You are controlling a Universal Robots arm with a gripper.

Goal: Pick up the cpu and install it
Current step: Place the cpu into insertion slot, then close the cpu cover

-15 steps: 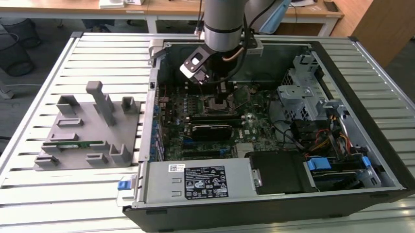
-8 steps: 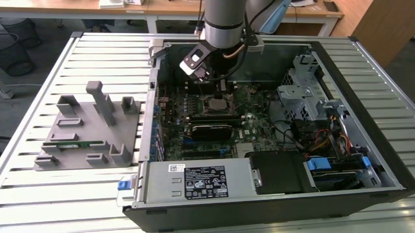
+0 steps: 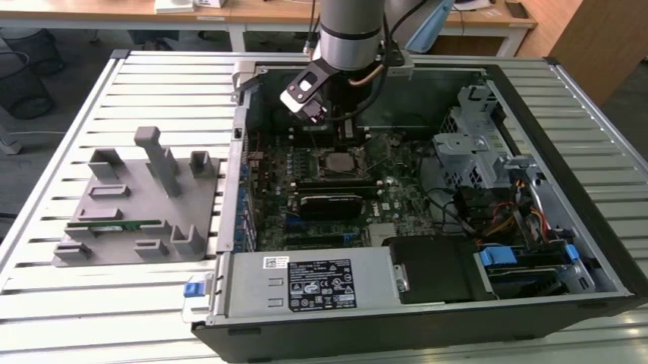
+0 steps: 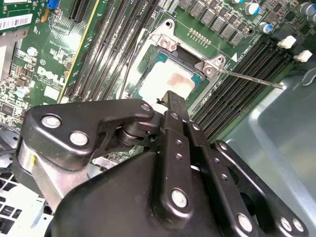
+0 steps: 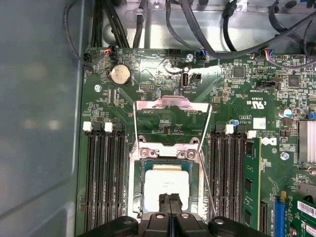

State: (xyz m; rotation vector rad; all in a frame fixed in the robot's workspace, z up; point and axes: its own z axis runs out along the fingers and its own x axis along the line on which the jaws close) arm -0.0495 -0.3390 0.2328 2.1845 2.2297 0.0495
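The cpu [image 5: 165,180], a square chip with a silver-grey top, lies flat in the motherboard socket [image 5: 143,170] inside the open computer case [image 3: 567,189]. In the second wrist view the cpu [image 4: 168,79] shows just beyond my fingertips. My gripper [image 5: 170,201] hangs right over the chip's near edge, its two black fingers pressed together with nothing between them. The gripper [image 4: 172,101] is apart from the chip. The socket's metal load plate [image 5: 173,106] is flipped open and its thin lever [image 5: 205,163] stands raised. In the exterior view my arm [image 3: 350,30] reaches down over the socket [image 3: 338,161].
Memory slots [image 5: 103,177] flank the socket, with a green memory stick [image 5: 251,182] seated in one. A black block [image 3: 329,203] lies on the board beside the socket. A drive cage [image 3: 476,144] and cables fill the case's right. A grey fixture [image 3: 142,201] holding a green stick [image 3: 114,226] stands outside.
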